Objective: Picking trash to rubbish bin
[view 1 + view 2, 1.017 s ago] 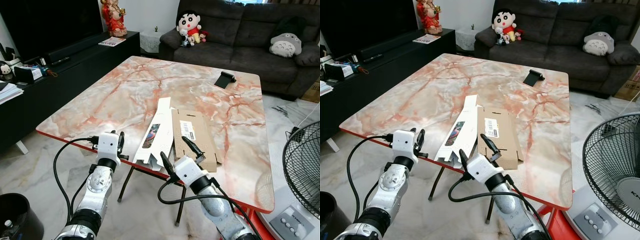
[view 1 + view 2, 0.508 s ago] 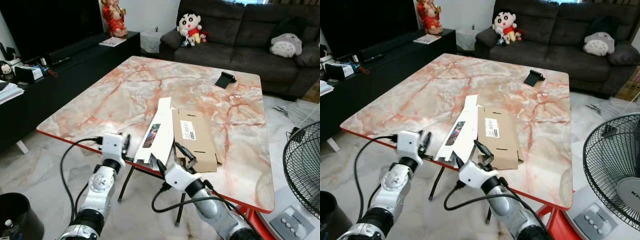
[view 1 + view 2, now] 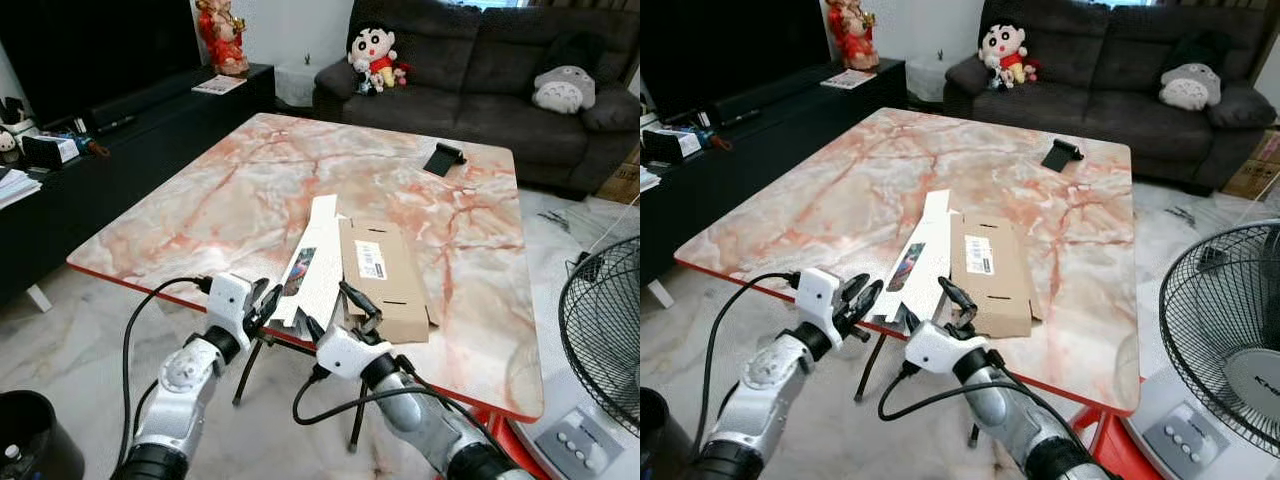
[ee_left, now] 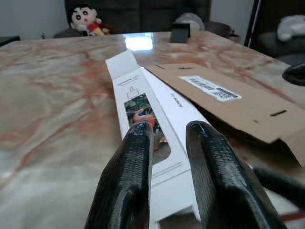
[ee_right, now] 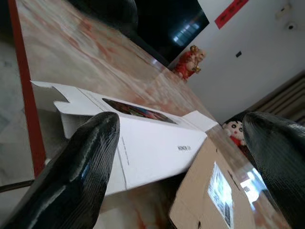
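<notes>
the task is barely begun, as i judge it: both pieces of trash are lying untouched on the marble table (image 3: 200,200), and nothing is gripped or carried. the flattened white carton (image 3: 312,268) with the bird print is resting just ahead of the left gripper (image 3: 264,302), its torn near end overhanging the red table edge right beside the fingertips. the flattened brown cardboard box (image 3: 382,277) is lying against the white one, directly beyond the right gripper (image 3: 343,305). the black bin (image 3: 30,440) is standing on the floor well off to the left gripper's outer side, below the table, so grasping, lifting, turning and dropping are all left to do.

the left gripper's fingers (image 4: 128,181) are standing slightly parted with only a narrow gap, aimed along the white carton and pinching nothing. the right gripper's fingers (image 5: 71,176) are spread wide, straddling the near ends of the white carton and the brown box without closing on either.

compared with a second ago, both grippers are closer together: the left gripper, then short of the table edge and away from the carton, is now at the carton's near corner, and the right gripper has shifted across toward the left one, sitting lower at the table edge. the two cartons are lying as they were.
</notes>
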### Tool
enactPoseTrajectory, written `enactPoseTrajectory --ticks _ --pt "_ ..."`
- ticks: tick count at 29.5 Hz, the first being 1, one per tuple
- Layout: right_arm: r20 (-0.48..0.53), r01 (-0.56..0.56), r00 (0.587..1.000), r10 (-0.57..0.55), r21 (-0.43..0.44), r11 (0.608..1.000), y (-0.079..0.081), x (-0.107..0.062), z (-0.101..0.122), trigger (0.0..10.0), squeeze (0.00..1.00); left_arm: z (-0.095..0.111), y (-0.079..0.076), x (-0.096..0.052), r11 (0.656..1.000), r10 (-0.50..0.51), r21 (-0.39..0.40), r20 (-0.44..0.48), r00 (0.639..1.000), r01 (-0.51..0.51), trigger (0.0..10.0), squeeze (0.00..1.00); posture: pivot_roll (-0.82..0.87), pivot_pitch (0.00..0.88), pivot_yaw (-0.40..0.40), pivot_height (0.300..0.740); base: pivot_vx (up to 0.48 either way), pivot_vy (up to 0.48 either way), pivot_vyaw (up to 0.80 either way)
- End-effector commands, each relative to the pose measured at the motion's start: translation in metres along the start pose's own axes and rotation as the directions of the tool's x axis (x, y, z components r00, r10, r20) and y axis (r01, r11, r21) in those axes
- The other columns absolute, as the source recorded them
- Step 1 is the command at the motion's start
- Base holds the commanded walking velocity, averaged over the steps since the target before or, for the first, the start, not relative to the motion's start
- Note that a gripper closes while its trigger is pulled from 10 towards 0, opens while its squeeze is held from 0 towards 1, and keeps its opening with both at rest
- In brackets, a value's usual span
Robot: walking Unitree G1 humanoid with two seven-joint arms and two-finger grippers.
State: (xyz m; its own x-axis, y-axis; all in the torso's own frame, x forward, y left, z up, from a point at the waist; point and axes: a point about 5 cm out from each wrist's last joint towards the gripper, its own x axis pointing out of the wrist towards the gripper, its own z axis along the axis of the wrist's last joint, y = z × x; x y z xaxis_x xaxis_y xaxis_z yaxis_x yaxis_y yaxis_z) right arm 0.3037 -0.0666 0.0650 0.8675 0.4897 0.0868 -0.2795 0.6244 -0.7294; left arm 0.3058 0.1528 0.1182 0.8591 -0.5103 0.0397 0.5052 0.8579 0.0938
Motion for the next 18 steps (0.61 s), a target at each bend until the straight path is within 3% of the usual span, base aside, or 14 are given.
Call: enactPoseTrajectory --ticks 1,5,10,13,18 --pt "-0.012 0.007 1.0 -0.007 -0.015 1.0 -0.001 0.002 -0.001 10.0 0.0 0.008 0.004 -0.005 1.0 -0.02 0.006 0.001 1.0 0.02 10.0 0.0 0.06 0.0 -0.028 0.74 0.0 0.0 0.0" --pt "-0.016 0.012 1.0 -0.012 -0.023 1.0 -0.001 0.003 -0.002 10.0 0.0 0.011 0.013 -0.018 1.0 -0.01 0.024 -0.035 0.999 0.011 10.0 0.0 0.06 0.0 -0.027 0.74 0.0 0.0 0.0" --pt "-0.018 0.01 1.0 -0.011 -0.045 0.999 0.001 0.005 -0.001 10.0 0.0 0.008 0.025 -0.048 1.0 0.005 0.015 -0.15 0.989 -0.002 10.0 0.0 0.08 0.0 -0.028 0.74 0.0 0.0 0.0" --pt "-0.019 0.009 1.0 -0.01 -0.064 0.998 0.001 0.008 0.0 10.0 0.0 0.007 0.021 -0.057 0.999 -0.048 -0.021 -0.194 0.98 0.045 10.0 0.0 0.08 0.0 -0.029 0.74 0.0 0.0 0.0" --pt "-0.017 -0.02 1.0 0.018 -0.105 0.994 0.005 0.011 0.002 10.0 0.0 0.009 0.008 -0.054 0.994 -0.099 -0.059 -0.19 0.977 0.09 10.0 0.0 0.09 0.0 -0.03 0.74 0.0 0.0 0.0"
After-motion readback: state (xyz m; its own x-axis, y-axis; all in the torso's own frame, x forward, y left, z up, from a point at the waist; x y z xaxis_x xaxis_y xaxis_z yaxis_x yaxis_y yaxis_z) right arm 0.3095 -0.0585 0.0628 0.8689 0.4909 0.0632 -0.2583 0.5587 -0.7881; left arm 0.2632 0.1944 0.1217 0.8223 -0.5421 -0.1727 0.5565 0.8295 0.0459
